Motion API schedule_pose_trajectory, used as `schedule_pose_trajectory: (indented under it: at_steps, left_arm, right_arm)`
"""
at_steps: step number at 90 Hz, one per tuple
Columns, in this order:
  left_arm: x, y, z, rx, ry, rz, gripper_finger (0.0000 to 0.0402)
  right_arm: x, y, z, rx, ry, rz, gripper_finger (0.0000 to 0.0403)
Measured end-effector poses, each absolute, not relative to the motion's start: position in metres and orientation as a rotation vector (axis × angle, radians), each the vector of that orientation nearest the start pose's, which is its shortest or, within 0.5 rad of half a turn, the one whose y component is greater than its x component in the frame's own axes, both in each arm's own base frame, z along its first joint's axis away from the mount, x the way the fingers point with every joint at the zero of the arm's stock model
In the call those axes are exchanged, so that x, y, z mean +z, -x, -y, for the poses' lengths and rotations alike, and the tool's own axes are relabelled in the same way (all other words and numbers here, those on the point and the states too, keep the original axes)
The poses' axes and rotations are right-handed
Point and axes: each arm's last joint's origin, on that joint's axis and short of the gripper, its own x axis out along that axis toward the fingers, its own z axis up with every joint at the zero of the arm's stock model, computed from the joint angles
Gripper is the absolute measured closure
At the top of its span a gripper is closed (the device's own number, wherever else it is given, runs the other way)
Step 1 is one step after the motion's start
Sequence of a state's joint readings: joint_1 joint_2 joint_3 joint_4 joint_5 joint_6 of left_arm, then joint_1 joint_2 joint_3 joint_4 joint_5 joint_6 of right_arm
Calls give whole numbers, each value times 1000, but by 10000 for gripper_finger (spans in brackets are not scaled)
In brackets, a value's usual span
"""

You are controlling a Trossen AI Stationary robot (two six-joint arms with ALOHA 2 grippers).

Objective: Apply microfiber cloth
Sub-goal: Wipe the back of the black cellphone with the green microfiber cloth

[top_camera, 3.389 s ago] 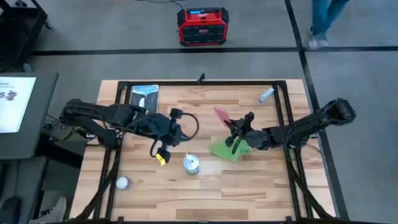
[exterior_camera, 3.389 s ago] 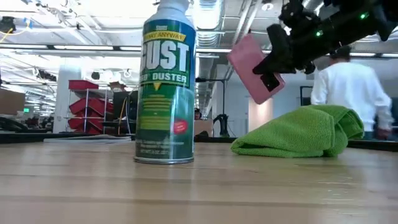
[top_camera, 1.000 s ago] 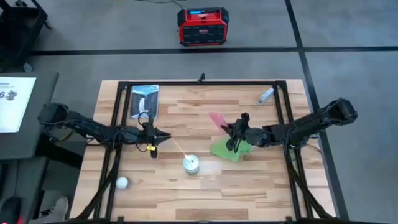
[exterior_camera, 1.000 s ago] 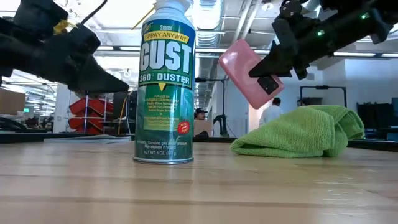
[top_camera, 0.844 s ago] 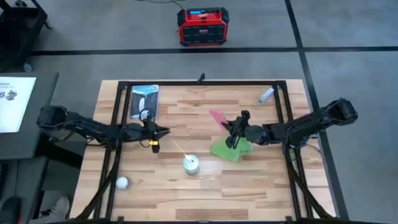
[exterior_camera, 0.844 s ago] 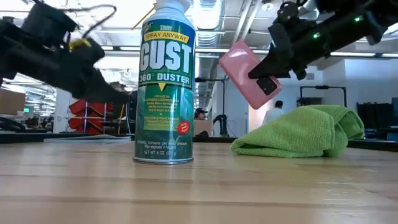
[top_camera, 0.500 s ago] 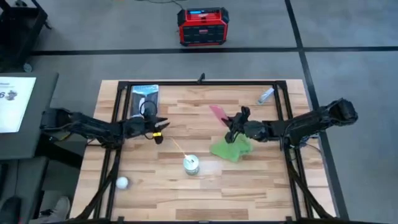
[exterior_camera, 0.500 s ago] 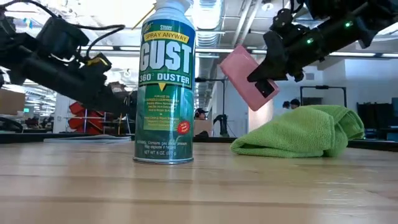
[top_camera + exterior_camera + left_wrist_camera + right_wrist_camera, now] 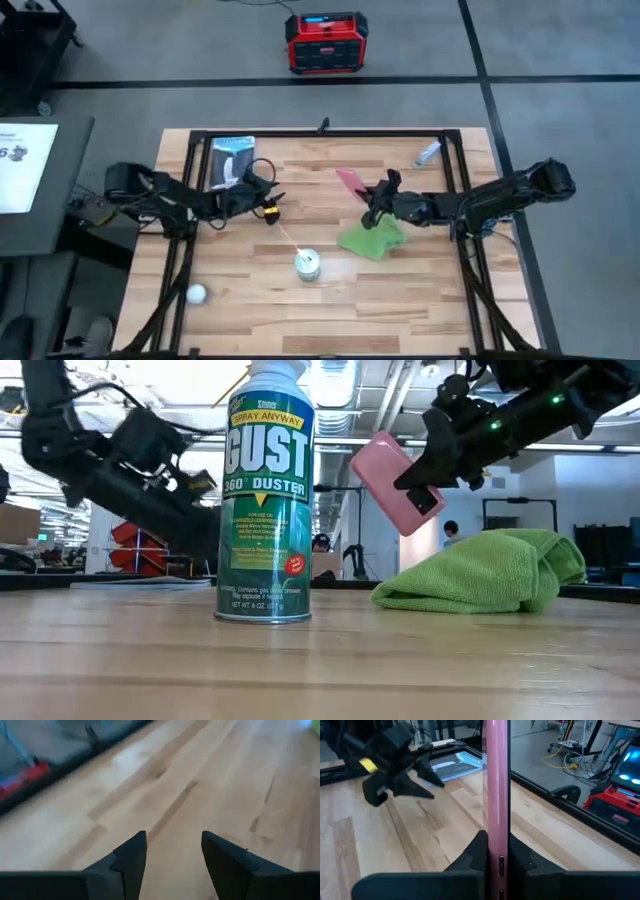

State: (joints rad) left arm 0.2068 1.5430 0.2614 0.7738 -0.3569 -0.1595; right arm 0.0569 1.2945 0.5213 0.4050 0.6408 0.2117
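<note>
Wooden planks make up the table (image 9: pixel 400 290), framed by black rails, with a red and black box (image 9: pixel 325 42) on the grey floor beyond its far edge. Near the middle, the microfiber cloth (image 9: pixel 371 240) lies bunched on the wood, its far edge partly covered from above by the right arm. The right gripper (image 9: pixel 372 205) hangs just above and behind the cloth, clamped on a pink phone (image 9: pixel 393 482) held tilted in the air; in the right wrist view the phone shows edge-on between the fingers (image 9: pixel 520 857), so its face is hidden. The left gripper (image 9: pixel 266 203) sits well apart over the table's left part, its fingers (image 9: pixel 131 857) spread with nothing between them. A duster can (image 9: pixel 265 490) stands upright to the left of the cloth. A white ball (image 9: pixel 197 294) rests near the front left corner. A clear packet (image 9: pixel 232 160) at the back left is too small to read.
</note>
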Motion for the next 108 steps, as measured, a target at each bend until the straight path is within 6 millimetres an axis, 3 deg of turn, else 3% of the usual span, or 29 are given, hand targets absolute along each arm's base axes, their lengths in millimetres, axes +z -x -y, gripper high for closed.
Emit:
schedule_pose_trajectory:
  at_steps: [16,41,79,108]
  left_arm:
    - [100,-246,-62,207,186,-498,231]
    - [105,-299,-76,-124,66,-423,230]
    - [76,-359,-86,-419,52,-306,230]
    - [84,-382,-79,-578,88,-267,230]
  right_arm:
    - [196,-251,13,-614,-80,-296,391]
    - [196,-251,21,-617,-91,-299,391]
    - [203,-246,34,-660,-106,-282,391]
    - [222,-225,55,-695,-133,-262,391]
